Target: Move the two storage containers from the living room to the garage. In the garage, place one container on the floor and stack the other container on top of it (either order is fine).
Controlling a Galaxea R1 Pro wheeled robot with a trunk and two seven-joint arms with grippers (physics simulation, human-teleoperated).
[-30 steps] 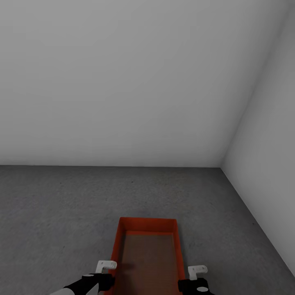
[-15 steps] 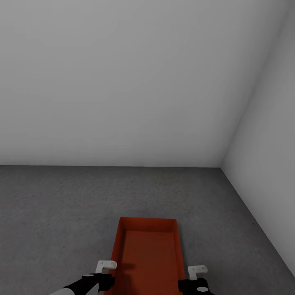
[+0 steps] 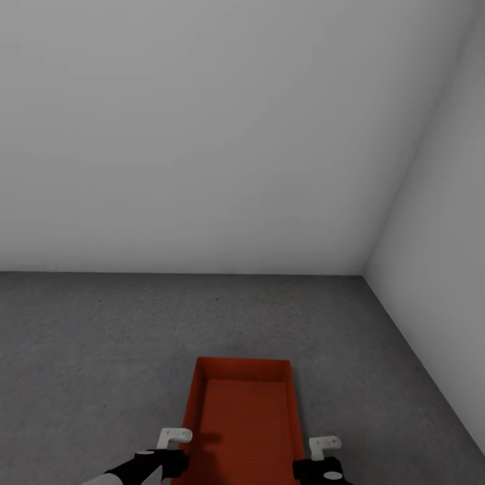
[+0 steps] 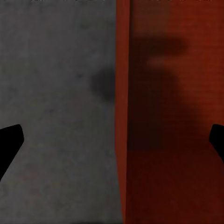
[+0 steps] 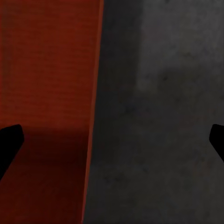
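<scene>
An orange-red rectangular open-top plastic storage container [image 3: 244, 421] lies between the two hands on the dark grey speckled concrete floor [image 3: 94, 350] of the bare garage, near the corner where two plain white-grey walls [image 3: 202, 135] meet. The left hand [image 3: 174, 439] hovers over the container's left long wall, the right hand [image 3: 325, 446] over its right long wall. In the left wrist view the left hand [image 4: 112, 137] is spread wide, its dark fingertips [image 4: 9, 140] at the far edges, one over bare floor [image 4: 51, 93] and the other over the red inside of the container [image 4: 172, 177], so the wall runs between them. The right wrist view shows the same for the right hand [image 5: 112, 137]: wide, with the container wall [image 5: 93, 116] between fingertips [image 5: 9, 140], red bottom on one side and grey floor [image 5: 158, 116] on the other. Neither hand grips anything. Whether this is one container or two nested cannot be told from here; the bin appears to rest flat on the floor. If the step is releasing, the good way is to lift both hands straight up together, so no fingertip catches a wall and drags the bin askew. If instead a grasp is coming, both hands should come down evenly astride their walls and close at the same time, keeping the container level and its long sides parallel to the arms.
</scene>
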